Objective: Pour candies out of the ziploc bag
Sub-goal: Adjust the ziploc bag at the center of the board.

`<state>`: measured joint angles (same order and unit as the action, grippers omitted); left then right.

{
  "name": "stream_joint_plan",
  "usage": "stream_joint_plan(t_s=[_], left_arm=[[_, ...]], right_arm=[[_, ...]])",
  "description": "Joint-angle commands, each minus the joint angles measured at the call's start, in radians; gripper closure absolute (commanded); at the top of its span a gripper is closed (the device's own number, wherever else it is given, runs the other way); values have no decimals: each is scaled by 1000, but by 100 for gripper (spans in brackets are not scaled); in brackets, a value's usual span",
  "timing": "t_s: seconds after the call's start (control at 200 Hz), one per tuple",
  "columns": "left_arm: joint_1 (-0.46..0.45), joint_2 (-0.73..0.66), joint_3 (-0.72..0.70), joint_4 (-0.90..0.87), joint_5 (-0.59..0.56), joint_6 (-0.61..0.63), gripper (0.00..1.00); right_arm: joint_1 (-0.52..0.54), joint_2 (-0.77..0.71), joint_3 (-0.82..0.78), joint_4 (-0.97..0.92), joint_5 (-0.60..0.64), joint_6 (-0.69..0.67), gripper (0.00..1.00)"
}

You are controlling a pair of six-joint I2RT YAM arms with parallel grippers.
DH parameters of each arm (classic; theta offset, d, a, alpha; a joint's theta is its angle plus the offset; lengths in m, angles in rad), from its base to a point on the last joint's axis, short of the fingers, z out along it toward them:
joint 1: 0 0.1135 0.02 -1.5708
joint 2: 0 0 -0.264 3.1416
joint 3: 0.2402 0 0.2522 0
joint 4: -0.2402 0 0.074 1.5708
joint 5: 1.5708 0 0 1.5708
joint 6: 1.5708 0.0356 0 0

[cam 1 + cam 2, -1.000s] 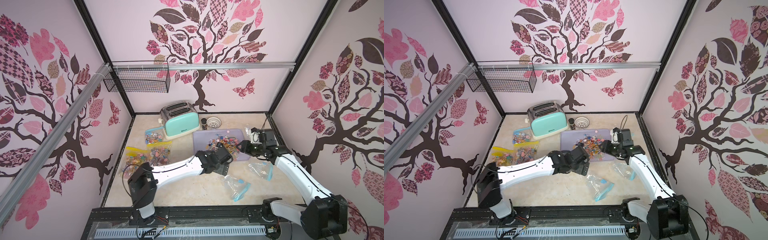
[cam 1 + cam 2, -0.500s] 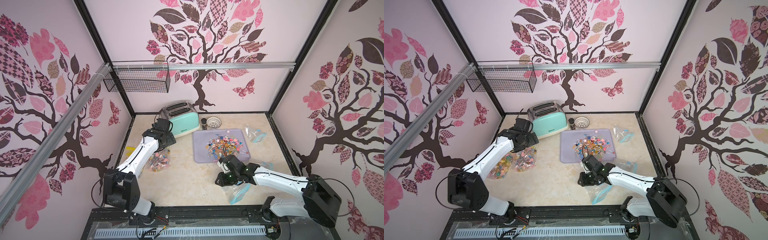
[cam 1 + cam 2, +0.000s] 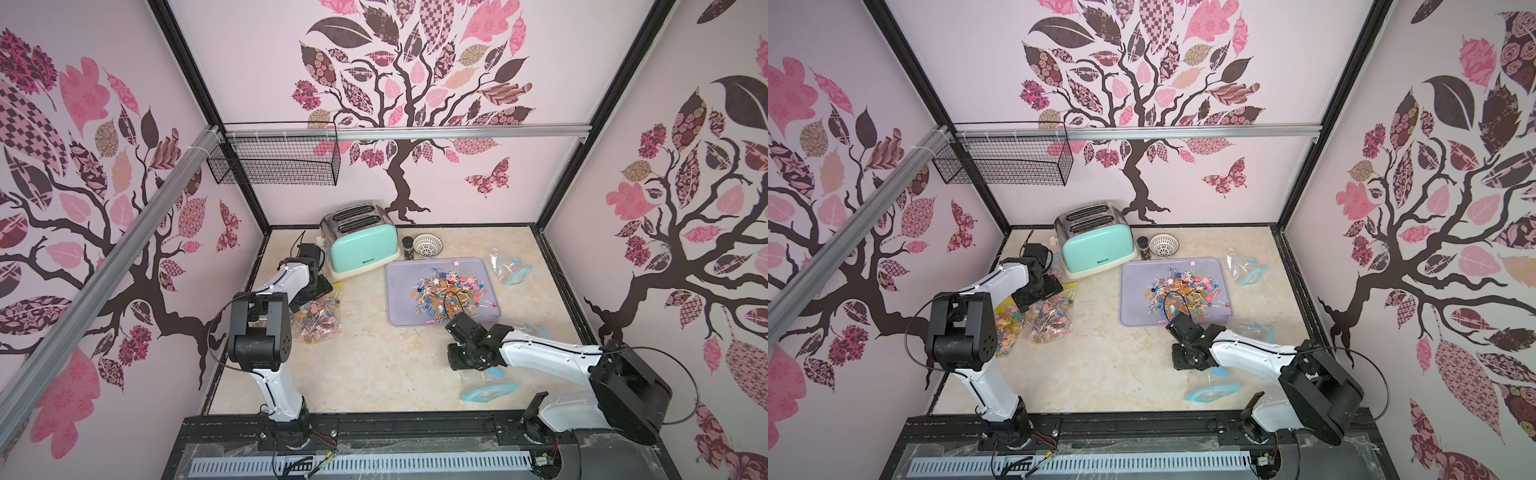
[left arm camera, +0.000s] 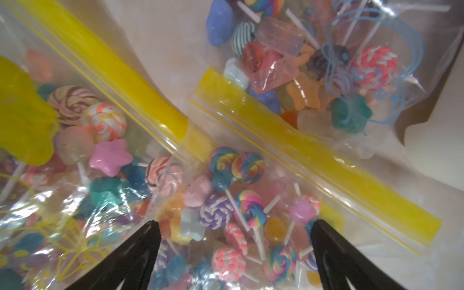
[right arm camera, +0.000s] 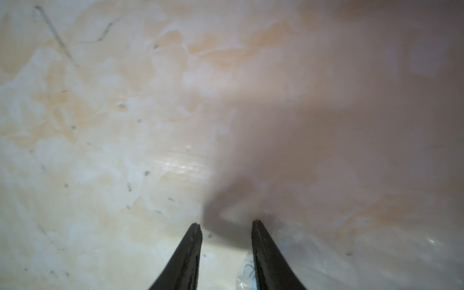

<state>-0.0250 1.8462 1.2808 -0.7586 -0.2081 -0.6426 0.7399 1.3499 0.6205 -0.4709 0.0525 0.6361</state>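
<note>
The left pincer [image 4: 233,226] is hovering, spread wide, directly over the full ziploc bag [image 4: 276,190] of candies [image 4: 247,167] near the toaster [image 3: 359,239], its yellow seal [image 4: 313,160] slanting across ahead. The right pincer [image 5: 227,224], part spread and empty, is sitting farther off.

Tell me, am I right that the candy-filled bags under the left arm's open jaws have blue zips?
No. Their zips are yellow, not blue; the left wrist view shows it. The bags do hold candies beneath the left arm's open jaws.
</note>
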Motion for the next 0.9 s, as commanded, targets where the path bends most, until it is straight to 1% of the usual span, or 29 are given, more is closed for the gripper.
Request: stream_joint_plan(t_s=[0.0, 0.095, 0.155, 0.215, 0.305, 0.445, 0.68, 0.895], left_arm=[[-4, 45, 25, 53, 71, 30, 3], [-4, 67, 11, 83, 126, 41, 4], [-10, 67, -6, 104, 159, 46, 5], [-28, 59, -22, 117, 178, 51, 6], [-78, 45, -42, 120, 190, 56, 7], [-187, 23, -83, 117, 190, 59, 8], [-363, -44, -222, 118, 194, 82, 11], [-566, -147, -341, 25, 116, 76, 12]], right_arm=[[-84, -43, -8, -124, 107, 3, 62], [-127, -109, 7, -144, 130, -2, 61], [-141, -146, 23, -148, 148, -9, 58], [-153, -180, 35, -140, 160, -19, 58], [-184, -201, 71, -135, 138, -43, 58], [-202, -193, 136, -142, 129, -86, 57], [-225, -204, 224, -149, 82, -149, 57], [-228, -211, 292, -163, 29, -171, 56]])
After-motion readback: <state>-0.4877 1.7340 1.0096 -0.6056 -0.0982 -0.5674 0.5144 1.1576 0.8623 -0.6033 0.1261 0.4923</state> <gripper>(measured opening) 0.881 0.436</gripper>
